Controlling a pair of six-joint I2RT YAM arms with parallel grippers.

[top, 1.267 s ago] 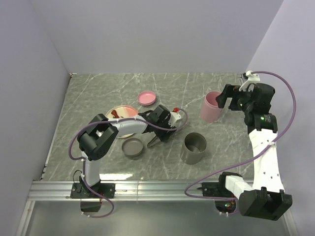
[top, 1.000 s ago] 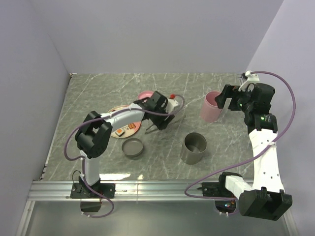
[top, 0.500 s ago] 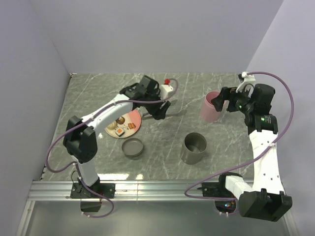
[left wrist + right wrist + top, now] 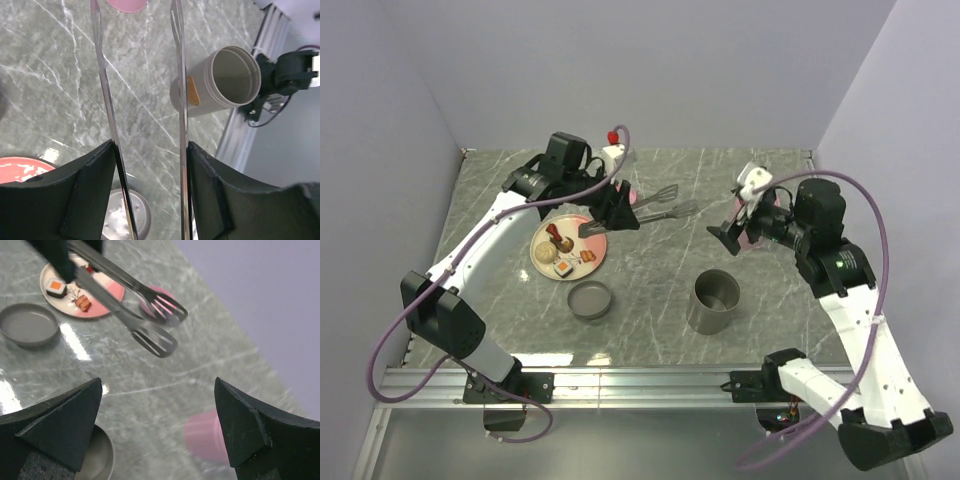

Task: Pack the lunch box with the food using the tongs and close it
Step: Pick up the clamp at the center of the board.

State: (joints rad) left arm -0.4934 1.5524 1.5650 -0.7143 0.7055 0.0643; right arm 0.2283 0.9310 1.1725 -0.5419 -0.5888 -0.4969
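Note:
My left gripper point(image 4: 610, 215) is part open around the silver tongs point(image 4: 660, 203), held in the air right of the pink plate point(image 4: 545, 262). Their slotted tips point toward the right arm. In the left wrist view the two tong arms point(image 4: 181, 100) run up between my fingers point(image 4: 90, 190). The food point(image 4: 567, 244) lies on the plate: a brown lump, an orange-and-white roll point(image 4: 56, 286) and an orange bit point(image 4: 82, 303). The lunch box is an open grey tub point(image 4: 715, 300). My right gripper point(image 4: 728, 236) hangs open and empty just left of a pink tub point(image 4: 752, 228).
A shallow grey lid point(image 4: 590, 300) lies below the plate. A small pink lid point(image 4: 155, 296) sits behind the tong tips. Walls close the table at the back and both sides. The arm bases and a metal rail run along the near edge.
The left arm has lifted the tongs from low beside the plate and swung up and back. The right arm has swung left and forward, away from the pink tub's far side.

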